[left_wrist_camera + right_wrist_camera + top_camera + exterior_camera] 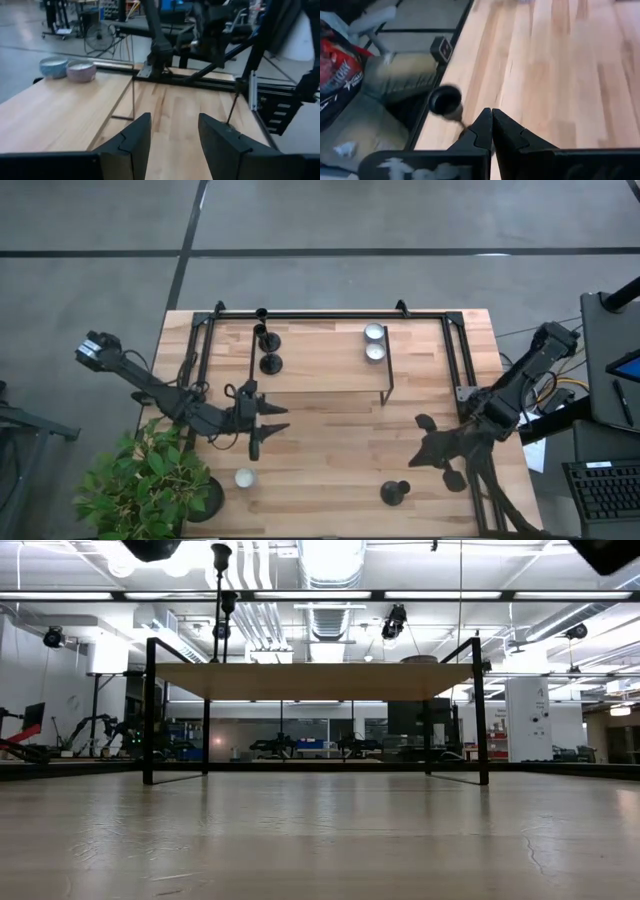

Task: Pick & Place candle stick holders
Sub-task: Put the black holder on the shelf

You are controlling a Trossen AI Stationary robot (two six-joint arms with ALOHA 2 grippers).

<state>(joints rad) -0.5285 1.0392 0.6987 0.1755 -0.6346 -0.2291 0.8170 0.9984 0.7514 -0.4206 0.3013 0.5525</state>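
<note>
- Left hand [272,420] hovers over the bench's [330,450] left side, fingers apart, holding nothing.
- Right hand [428,442] hangs at the right, fingers pressed together, empty.
- Two black holders [270,352] and two silver cups [374,342] sit on the raised shelf [320,370].
- One silver cup [244,477] and one black holder [394,492] stand near the bench's front edge.

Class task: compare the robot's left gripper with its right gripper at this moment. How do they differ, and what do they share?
The left gripper has its jaws apart, with bare wood showing between them; the right gripper has its jaws pressed shut. The left gripper is over the table's left side, near the plant; the right gripper is over the right side, near a black candle stick holder. Both are dark, two-fingered and hold nothing.
</note>
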